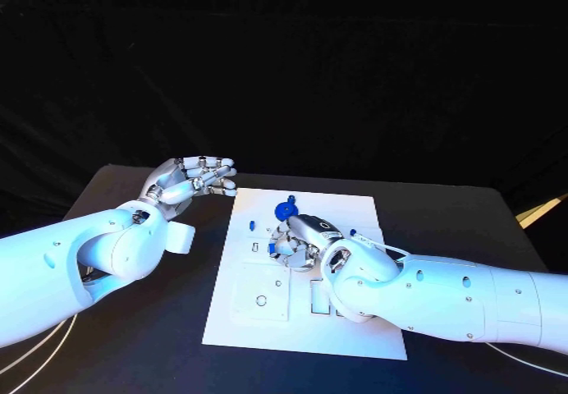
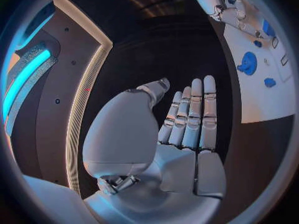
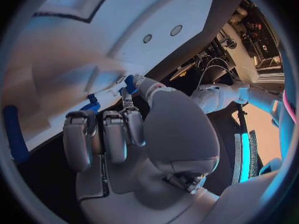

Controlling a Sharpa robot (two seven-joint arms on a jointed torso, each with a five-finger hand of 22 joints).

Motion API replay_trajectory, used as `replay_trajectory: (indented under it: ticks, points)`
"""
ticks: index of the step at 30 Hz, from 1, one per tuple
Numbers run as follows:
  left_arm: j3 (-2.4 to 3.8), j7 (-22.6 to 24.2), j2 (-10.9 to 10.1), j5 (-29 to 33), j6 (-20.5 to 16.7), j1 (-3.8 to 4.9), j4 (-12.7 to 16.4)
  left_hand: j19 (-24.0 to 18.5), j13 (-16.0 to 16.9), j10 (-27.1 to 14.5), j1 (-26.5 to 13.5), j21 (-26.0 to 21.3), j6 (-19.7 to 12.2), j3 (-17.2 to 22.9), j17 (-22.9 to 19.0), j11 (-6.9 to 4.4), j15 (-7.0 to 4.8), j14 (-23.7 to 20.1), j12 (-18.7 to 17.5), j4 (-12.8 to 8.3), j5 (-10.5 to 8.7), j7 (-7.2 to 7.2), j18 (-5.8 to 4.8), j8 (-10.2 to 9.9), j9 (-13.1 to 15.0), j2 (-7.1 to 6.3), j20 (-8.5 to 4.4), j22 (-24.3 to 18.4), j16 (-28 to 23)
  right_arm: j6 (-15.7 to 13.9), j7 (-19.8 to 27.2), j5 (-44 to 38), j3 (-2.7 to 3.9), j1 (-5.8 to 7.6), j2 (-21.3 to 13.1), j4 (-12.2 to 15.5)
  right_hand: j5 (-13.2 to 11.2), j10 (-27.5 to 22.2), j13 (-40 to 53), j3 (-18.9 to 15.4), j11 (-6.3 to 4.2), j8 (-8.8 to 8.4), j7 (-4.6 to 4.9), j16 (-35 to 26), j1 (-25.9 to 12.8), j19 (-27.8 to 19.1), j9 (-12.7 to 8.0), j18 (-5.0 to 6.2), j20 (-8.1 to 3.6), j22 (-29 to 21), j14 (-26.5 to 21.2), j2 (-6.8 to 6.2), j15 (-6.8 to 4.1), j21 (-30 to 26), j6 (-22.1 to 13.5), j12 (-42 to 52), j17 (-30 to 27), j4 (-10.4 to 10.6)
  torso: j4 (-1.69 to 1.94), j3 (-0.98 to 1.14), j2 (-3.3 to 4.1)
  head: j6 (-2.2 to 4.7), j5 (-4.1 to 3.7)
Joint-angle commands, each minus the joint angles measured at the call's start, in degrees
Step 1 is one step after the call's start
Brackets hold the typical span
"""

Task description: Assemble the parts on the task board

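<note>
Now: right hand [image 1: 305, 240] pinches one blue part [image 3: 130, 84] | left hand [image 1: 195, 179] fingers released

The right hand [image 1: 305, 240] is covering the middle of the task board [image 1: 343, 328], hiding whatever is lying beneath its fingers; a small blue part [image 3: 130, 84] is showing at its fingertips, but its shape is too small to tell. The right arm is hiding the board's near right corner.

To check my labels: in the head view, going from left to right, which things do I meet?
Left arm → left hand, beside the board's corner → task board → round blue part → right hand on the board → right arm.
</note>
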Motion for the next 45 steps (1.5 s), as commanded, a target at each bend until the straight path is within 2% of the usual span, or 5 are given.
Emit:
replay_trajectory:
  ticks: [1, 17, 33, 41, 45]
  points:
    - [0.02, 0.0, 0.1, 0.0, 0.3, 0.02, 0.0, -0.8, 0.6, 0.1, -1.0, 0.9, -0.4, -0.3, 0.9, 0.16, -0.13, -0.7, -0.8, 0.3, 0.04, 0.69, 0.56, -0.4, 1.1, 0.11, -0.23, 1.1, 1.1, 0.3, -0.3, -0.7, -0.01, -0.17, 0.1, -0.3, 0.4, 0.9, 7.7, 3.5, -0.59, 3.85, -0.54, 0.8, -1.2, 5.7, 3.3, -1.74, -0.83, 14.7, 6.5, 1.09, -0.54, 1.3, 1.5, 1.1, 15.6, -0.3, 0.01, 0.02, -0.01, -0.18, 0.04]
    - [-0.01, -0.1, 0.0, 0.0, 0.4, 0.01, -0.1, -0.9, 0.7, 0.1, -1.0, 1.0, -0.4, -0.3, 1.0, 0.16, -0.12, -0.8, -0.8, 0.2, 0.04, 0.68, 0.56, -0.4, 1.1, 0.11, -0.22, 1.2, 1.1, 0.5, -1.4, -2.3, -0.04, -0.53, 0.4, -1.5, 0.4, 0.9, 7.7, 3.4, -0.57, 3.95, -0.52, 0.8, -1.6, 5.6, 3.4, -1.72, -0.82, 14.7, 6.5, 0.87, -0.52, 1.3, 1.4, 1.1, 15.6, -0.3, -0.03, 0.06, -0.02, -0.08, 0.1]
    - [-0.02, -0.3, 0.0, 0.0, 0.6, 0.0, -0.1, -0.9, 0.7, 0.1, -1.0, 1.0, -0.4, -0.3, 1.0, 0.16, -0.12, -0.8, -0.8, 0.2, 0.04, 0.68, 0.56, -0.4, 1.1, 0.11, -0.22, 1.2, 1.1, 0.6, -1.6, -2.8, -0.04, -0.75, 0.6, -2.0, 0.4, 0.8, 7.6, 3.4, -0.55, 4.0, -0.49, 0.8, -2.0, 5.6, 3.4, -1.7, -0.81, 14.6, 6.5, 0.75, -0.5, 1.2, 1.2, 1.1, 15.6, -0.2, -0.03, 0.0, -0.04, -0.18, 0.07]
    - [-0.03, -0.3, 0.0, 0.0, 0.7, 0.0, -0.2, -1.0, 0.6, 0.1, -1.1, 1.1, -0.4, -0.4, 1.1, 0.18, -0.1, -0.8, -0.8, 0.3, 0.03, 0.69, 0.55, -0.5, 1.1, 0.1, -0.2, 1.2, 1.1, 0.9, -1.8, -2.8, -0.04, -0.76, 0.6, -2.0, 0.4, 0.6, 7.4, 3.3, -0.42, 3.97, -0.32, 0.8, -2.6, 5.5, 3.4, -1.64, -0.76, 14.5, 6.5, 0.1, -0.41, 1.0, 0.7, 0.7, 15.6, -0.3, -0.01, -0.01, -0.04, -0.2, 0.05]
    - [-0.04, -0.3, 0.0, 0.0, 0.7, -0.01, -0.2, -1.0, 0.6, 0.1, -1.1, 1.1, -0.4, -0.4, 1.1, 0.18, -0.1, -0.8, -0.8, 0.3, 0.03, 0.69, 0.55, -0.5, 1.1, 0.1, -0.2, 1.2, 1.1, 0.9, -1.7, -2.7, -0.04, -0.79, 0.6, -1.9, 0.4, 0.3, 7.1, 3.3, -0.19, 3.75, -0.03, 0.8, -3.1, 5.5, 3.3, -1.64, -0.64, 14.5, 6.5, -0.78, -0.24, 1.0, -0.1, 0.4, 15.6, -0.5, 0.01, -0.02, -0.05, -0.16, -0.08]
